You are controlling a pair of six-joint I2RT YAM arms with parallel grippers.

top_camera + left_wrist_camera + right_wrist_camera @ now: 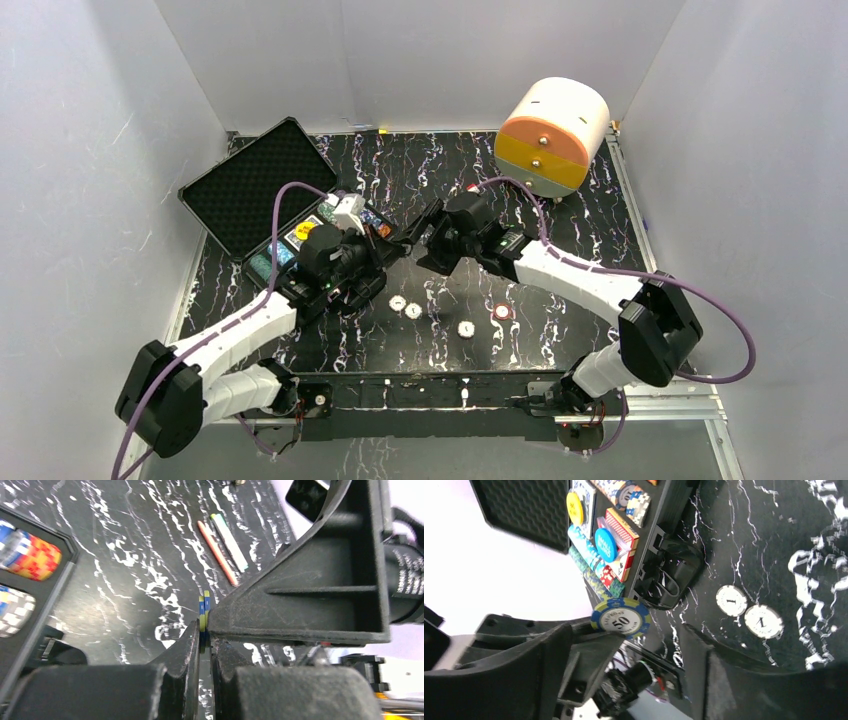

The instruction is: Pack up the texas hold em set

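The black case (255, 180) lies open at the back left, its foam lid up, with chip rows, a red-backed deck (623, 526) and blue and yellow buttons inside. My left gripper (398, 245) is shut on two blue-and-yellow "50" chips (620, 618), seen edge-on in the left wrist view (204, 611), above the table right of the case. My right gripper (426, 236) is open, and the chips are against the tip of one of its fingers (300, 600). Several white chips (413, 311) lie on the table in front.
A big orange-and-white cylinder (552, 135) stands at the back right. A thin red pen (217, 553) and a green pen (229, 542) lie on the table beyond the grippers. White walls close in the table on three sides.
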